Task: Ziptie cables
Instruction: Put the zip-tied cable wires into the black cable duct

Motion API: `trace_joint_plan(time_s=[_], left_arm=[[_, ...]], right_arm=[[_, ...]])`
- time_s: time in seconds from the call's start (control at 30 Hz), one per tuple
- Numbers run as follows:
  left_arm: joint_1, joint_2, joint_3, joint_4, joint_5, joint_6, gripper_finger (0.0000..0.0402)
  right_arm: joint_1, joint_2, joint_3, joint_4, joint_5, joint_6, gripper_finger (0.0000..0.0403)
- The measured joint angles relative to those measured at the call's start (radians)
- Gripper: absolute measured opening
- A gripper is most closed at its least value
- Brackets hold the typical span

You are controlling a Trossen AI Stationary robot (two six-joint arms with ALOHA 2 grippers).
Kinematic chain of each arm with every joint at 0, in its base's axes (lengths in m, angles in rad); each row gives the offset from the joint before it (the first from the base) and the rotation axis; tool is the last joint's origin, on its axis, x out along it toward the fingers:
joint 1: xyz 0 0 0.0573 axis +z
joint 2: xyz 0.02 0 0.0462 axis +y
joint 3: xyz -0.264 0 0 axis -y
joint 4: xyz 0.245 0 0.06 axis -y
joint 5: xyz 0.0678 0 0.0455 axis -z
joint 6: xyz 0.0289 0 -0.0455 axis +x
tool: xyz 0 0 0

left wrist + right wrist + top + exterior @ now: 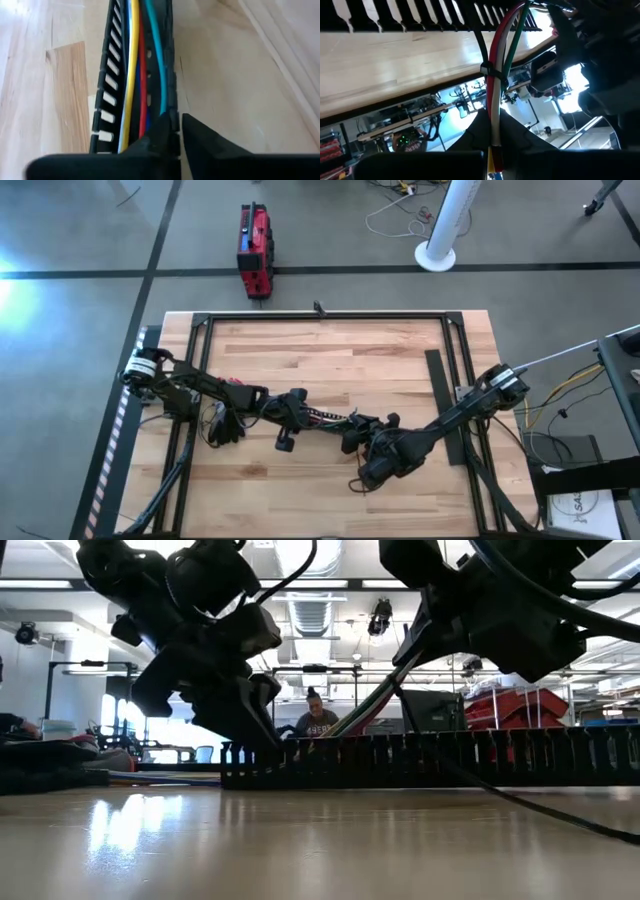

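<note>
The cables [496, 95], red, white and green wires, rise out of a long black perforated bar [430, 760] lying on the table's middle. A thin black ziptie [491, 71] wraps the bundle, its tail [477, 40] running off toward the bar. My right gripper [495, 120] is shut on the cables, above the bar. My left gripper [178, 122] is shut on the bar at one end [296, 414]. Yellow, red and teal wires [142, 65] lie along the bar's channel. My left gripper pinches one side wall of the perforated bar [174, 107] between its two fingers, which lie along the bar. The bar rests on the table. My right gripper pinches the cable bundle [495, 131] between its two fingers, a short way from the ziptie loop. The bundle runs up at a slant from the bar [375, 705] to the fingers.
A black metal frame [452, 330] borders the wooden table top, and a flat black strip [440, 385] lies at its right side. A thin dark strand [540, 808] trails over the table in the low view. A person [315, 718] sits in the room beyond.
</note>
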Motion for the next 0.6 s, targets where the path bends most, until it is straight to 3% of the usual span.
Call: trace_joint_plan(time_s=[0.1, 0.4, 0.6], left_arm=[[0.0, 0.0, -0.001, -0.012, 0.0, 0.004, 0.0007], [0.0, -0.006, 0.003, -0.085, 0.003, 0.007, 0.0003], [0.0, -0.037, 0.004, -0.161, 0.038, -0.009, 0.0002]], right_arm=[[0.006, -0.001, 0.01, 0.001, 0.001, 0.0, 0.0], [0.016, -0.014, 0.042, -0.015, 0.025, -0.003, 0.0], [0.029, -0.028, 0.041, -0.12, 0.022, -0.018, 0.0]])
